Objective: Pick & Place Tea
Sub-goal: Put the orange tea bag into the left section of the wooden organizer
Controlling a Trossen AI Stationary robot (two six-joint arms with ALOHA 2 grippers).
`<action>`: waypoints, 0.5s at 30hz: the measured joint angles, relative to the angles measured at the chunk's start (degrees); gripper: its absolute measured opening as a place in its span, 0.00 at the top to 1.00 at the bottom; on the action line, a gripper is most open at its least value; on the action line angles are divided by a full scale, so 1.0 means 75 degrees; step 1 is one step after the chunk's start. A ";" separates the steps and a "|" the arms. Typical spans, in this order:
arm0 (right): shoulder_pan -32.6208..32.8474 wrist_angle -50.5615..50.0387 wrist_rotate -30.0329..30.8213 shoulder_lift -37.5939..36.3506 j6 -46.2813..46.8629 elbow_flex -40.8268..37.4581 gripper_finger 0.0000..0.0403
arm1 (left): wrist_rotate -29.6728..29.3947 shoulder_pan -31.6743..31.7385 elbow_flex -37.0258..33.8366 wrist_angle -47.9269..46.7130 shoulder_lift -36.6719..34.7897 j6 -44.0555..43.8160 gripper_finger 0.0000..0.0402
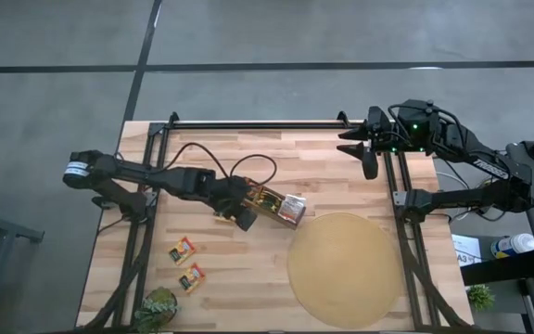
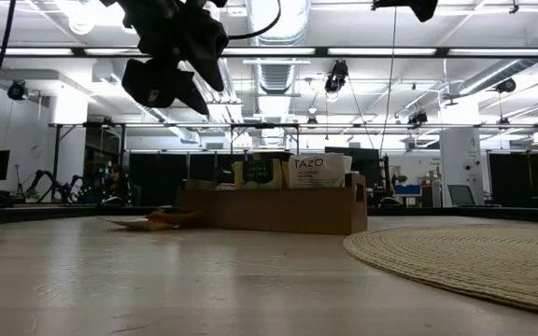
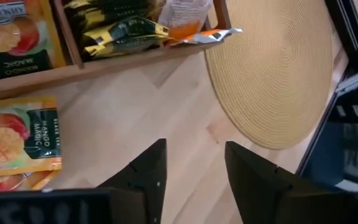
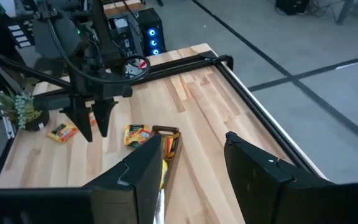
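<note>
The brown wooden box (image 1: 269,202) stands mid-table with tea sachets upright in its compartments (image 3: 126,31). Two orange-and-green sachets lie flat on the wood beside the box. Two more sachets (image 1: 183,250) (image 1: 191,276) lie nearer the table's near-left corner. My left gripper (image 1: 246,219) hangs open above the table by the box's near side (image 2: 171,84), its fingers (image 3: 148,168) over bare wood, touching nothing. My right gripper (image 1: 360,153) waits open at the far right edge (image 4: 192,137).
A big round tan mat (image 1: 346,269) lies on the table's near-right part, just right of the box. A small potted plant (image 1: 158,308) stands at the near-left corner. Black frame rails (image 1: 258,123) run along the far, left and right edges. Cables loop behind the left arm.
</note>
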 joint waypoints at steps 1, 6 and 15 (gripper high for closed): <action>0.0000 0.0000 0.0002 0.0000 -0.0012 0.0000 0.58 | -0.0011 0.0000 0.0000 0.0000 0.0000 -0.0080 0.60; 0.0000 0.0000 0.0000 0.0000 -0.0021 0.0000 0.58 | 0.0000 0.0001 -0.0035 -0.0098 0.0000 -0.0438 0.46; 0.0000 0.0006 -0.0001 0.0000 -0.0033 0.0000 0.58 | 0.0407 -0.0017 0.0147 -0.0159 0.0009 -0.0453 0.36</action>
